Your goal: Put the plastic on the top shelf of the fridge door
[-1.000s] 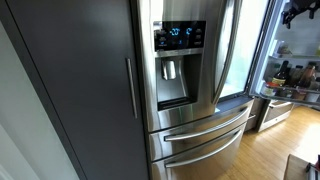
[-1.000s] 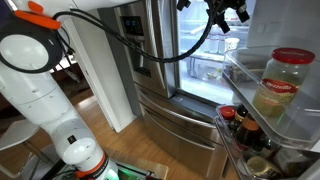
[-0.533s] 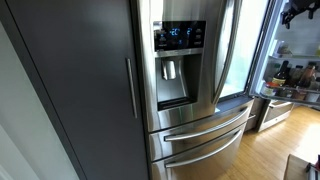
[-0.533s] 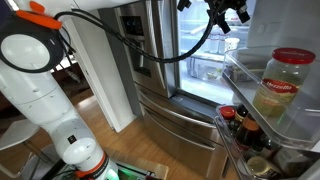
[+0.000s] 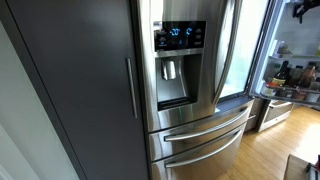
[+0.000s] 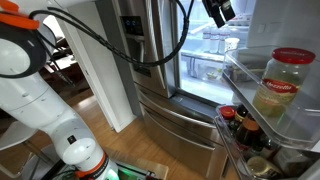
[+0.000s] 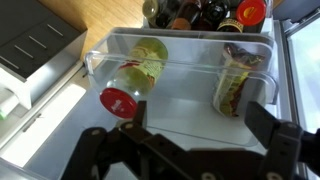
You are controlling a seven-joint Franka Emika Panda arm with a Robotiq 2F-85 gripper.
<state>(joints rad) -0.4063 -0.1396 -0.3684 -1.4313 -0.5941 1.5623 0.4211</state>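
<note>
- Wrist view: gripper (image 7: 190,135) hangs over the door bin (image 7: 180,62), claw spread, holding nothing.
- Red-lidded jar (image 7: 135,75) sits at the bin's left, plastic container (image 7: 237,78) at its right.

Fridge door (image 5: 252,45) glossy steel; door shelf (image 7: 185,66) clear plastic; floor (image 5: 270,145) wood.

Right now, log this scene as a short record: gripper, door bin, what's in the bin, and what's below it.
gripper: open, nothing between its fingers, above the bin
clear door bin: holds two containers
jar with red lid: inside the bin
second container: inside the bin, apart from the jar
bottles: on the door shelf below the bin
plastic: cannot tell which item it is
</note>
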